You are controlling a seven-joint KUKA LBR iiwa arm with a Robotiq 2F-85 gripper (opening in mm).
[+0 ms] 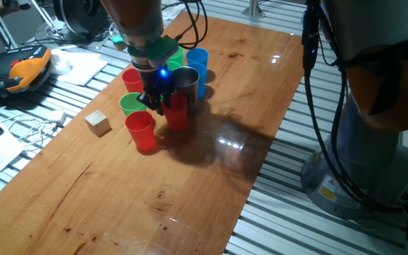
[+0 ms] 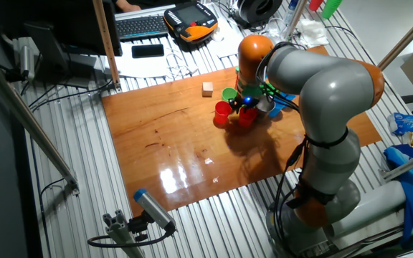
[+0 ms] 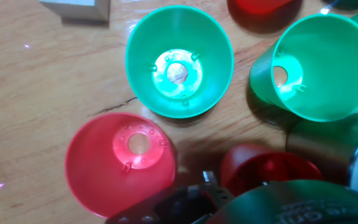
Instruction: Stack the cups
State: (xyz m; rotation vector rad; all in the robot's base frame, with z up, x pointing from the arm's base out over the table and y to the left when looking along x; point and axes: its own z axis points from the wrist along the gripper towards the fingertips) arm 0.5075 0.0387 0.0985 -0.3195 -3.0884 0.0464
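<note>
Wood grain runs across your desk (image 1: 211, 184), which sits on a ribbed metal bench with cables and a teach pendant off to the upper left of one fixed view. Your cups are bunched in the upper middle of that frame: a red cup (image 1: 141, 131) nearest the front, a green cup (image 1: 130, 104) just behind it, a blue cup (image 1: 197, 62) at the back, a steel cup (image 1: 185, 79) beside that, and more red and green ones packed between. A small wooden cube (image 1: 98, 122) lies apart, to the left.

Your claw (image 1: 163, 103) hangs low over the cluster with a red tumbler (image 1: 178, 112) right below it; whether the jaws are closed on it, you cannot tell from these views.

Expect the plastic tumblers to be light, thin-walled and slick, likely to flex or tip if squeezed hard. Take one by the rim, one finger inside and one outside, as the hand view shows the mouths open upward. The steel one looks stiffer and probably heavier.
</note>
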